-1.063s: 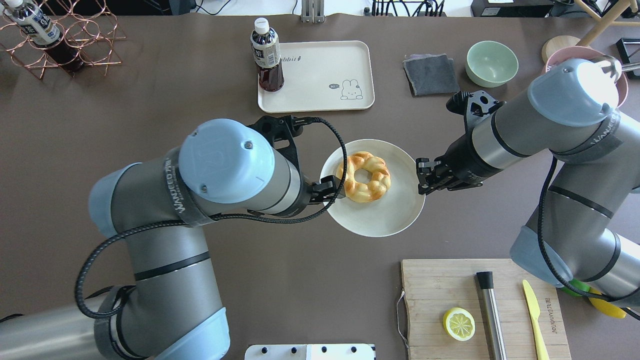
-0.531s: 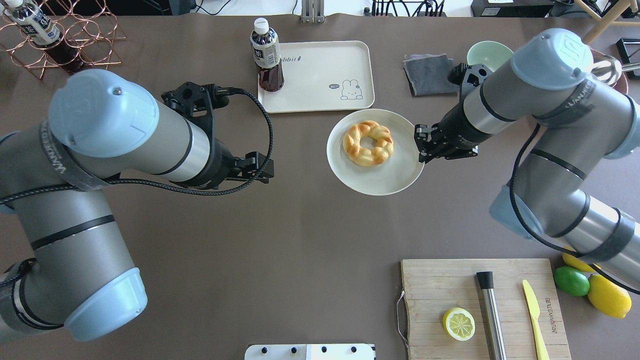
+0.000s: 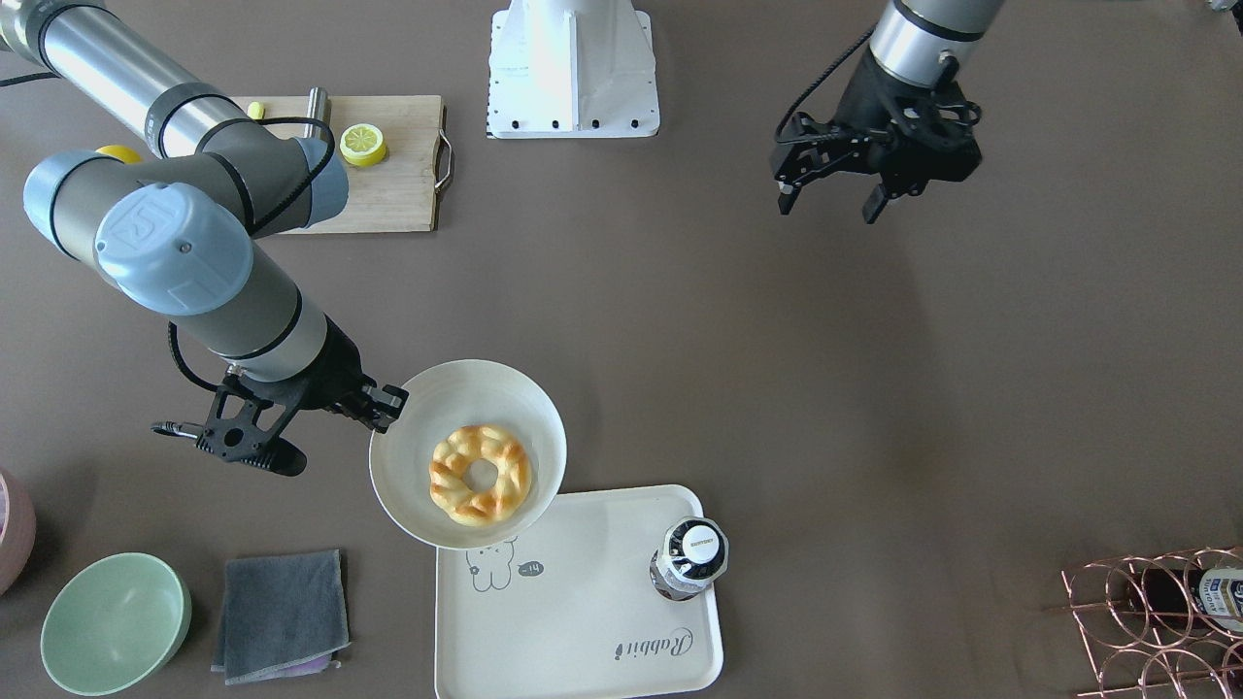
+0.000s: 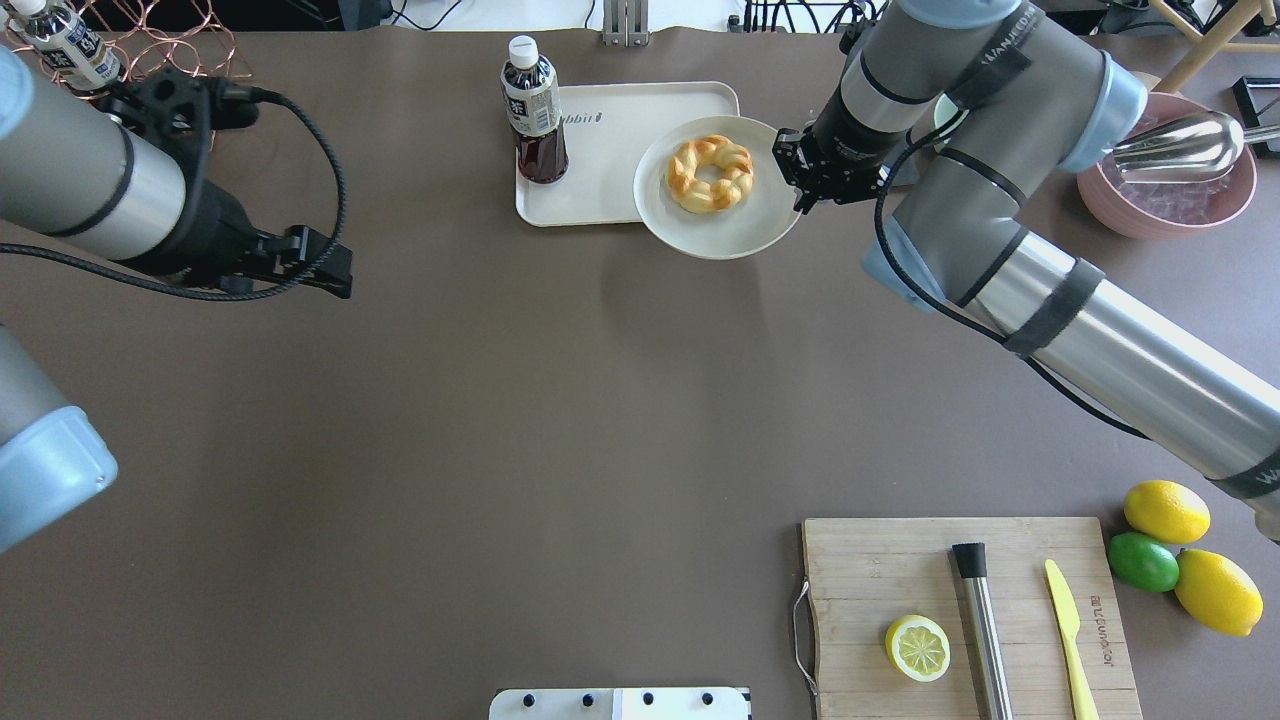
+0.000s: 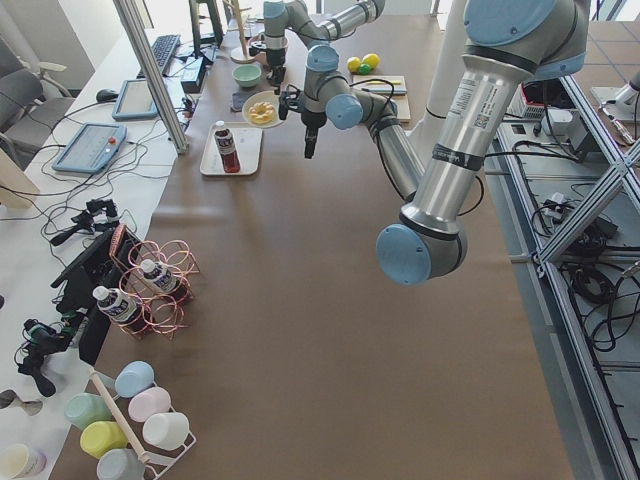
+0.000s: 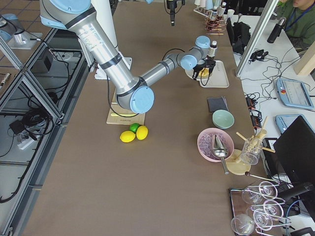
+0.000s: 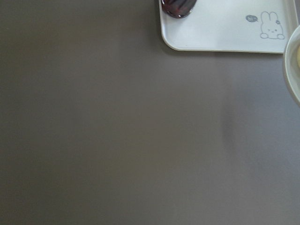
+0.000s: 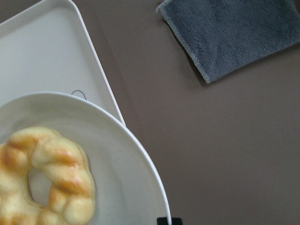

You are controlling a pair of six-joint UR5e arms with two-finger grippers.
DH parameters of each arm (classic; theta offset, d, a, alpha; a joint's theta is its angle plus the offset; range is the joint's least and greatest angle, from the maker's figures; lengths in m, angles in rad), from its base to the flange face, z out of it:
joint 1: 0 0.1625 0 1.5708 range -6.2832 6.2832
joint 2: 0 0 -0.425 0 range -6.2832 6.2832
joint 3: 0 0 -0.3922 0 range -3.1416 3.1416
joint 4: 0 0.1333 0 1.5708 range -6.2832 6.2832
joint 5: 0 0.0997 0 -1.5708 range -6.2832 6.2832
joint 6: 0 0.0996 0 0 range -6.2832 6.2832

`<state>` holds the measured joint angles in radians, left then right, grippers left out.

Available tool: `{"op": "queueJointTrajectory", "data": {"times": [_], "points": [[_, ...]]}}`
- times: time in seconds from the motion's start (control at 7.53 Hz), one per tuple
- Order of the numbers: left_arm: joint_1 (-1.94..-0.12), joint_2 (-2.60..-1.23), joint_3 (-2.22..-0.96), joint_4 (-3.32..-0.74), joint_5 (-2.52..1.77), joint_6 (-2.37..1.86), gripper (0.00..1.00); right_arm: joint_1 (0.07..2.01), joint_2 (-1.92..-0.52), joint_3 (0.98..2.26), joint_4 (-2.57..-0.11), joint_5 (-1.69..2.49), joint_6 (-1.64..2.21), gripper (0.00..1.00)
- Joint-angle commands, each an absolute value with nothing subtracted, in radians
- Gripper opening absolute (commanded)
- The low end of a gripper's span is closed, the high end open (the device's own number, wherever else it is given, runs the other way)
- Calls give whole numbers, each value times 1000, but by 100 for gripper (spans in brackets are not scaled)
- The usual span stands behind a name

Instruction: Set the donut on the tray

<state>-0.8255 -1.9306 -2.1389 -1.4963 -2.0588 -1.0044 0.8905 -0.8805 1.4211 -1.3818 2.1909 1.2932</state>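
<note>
The golden-brown twisted donut (image 4: 710, 173) lies on a round white plate (image 4: 722, 238). My right gripper (image 4: 797, 175) is shut on the plate's rim and holds it in the air over the near right corner of the cream rabbit tray (image 4: 610, 160). In the front view the donut (image 3: 481, 474), plate (image 3: 403, 485), right gripper (image 3: 384, 408) and tray (image 3: 583, 612) show the same. The right wrist view shows the donut (image 8: 47, 178) and the tray (image 8: 42, 56) below the plate. My left gripper (image 3: 830, 204) is open and empty, far to the left above bare table.
A dark drink bottle (image 4: 533, 110) stands on the tray's left end. A grey cloth (image 3: 282, 612), a green bowl (image 3: 115, 621) and a pink bowl (image 4: 1165, 180) lie right of the tray. A cutting board (image 4: 970, 610) with a lemon half is at the near right. A wire rack (image 3: 1156, 612) is far left.
My right gripper has carried the plate with the donut away from me to the tray's corner. My left gripper has left the plate's rim and pulled back to the left.
</note>
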Motion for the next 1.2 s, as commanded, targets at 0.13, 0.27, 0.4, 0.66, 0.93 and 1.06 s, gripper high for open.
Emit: {"op": "queueJointTrajectory", "data": {"times": [0.13,0.27,0.4,0.66,0.93,1.06], "points": [[-1098,-1771,-2141,-1497,-2230,-645,98,902,-657,1020,-1192,2165,1368,0],[-1142,-1744,-2137,-1497,-2259,-580,98,894,-582,888,-1119,2143,1403,0],[-1155,-1744,-2132,-1497,-2266,-562,98,884,-527,809,-1100,2138,1417,0],[-1155,-1744,-2132,-1497,-2266,-561,98,853,-482,667,-958,2079,1469,0],[-1157,-1744,-2128,-1496,-2266,-561,98,844,-472,638,-924,2066,1460,39],[-1163,-1744,-2125,-1496,-2266,-561,98,844,-472,649,-926,2065,1387,99]]}}
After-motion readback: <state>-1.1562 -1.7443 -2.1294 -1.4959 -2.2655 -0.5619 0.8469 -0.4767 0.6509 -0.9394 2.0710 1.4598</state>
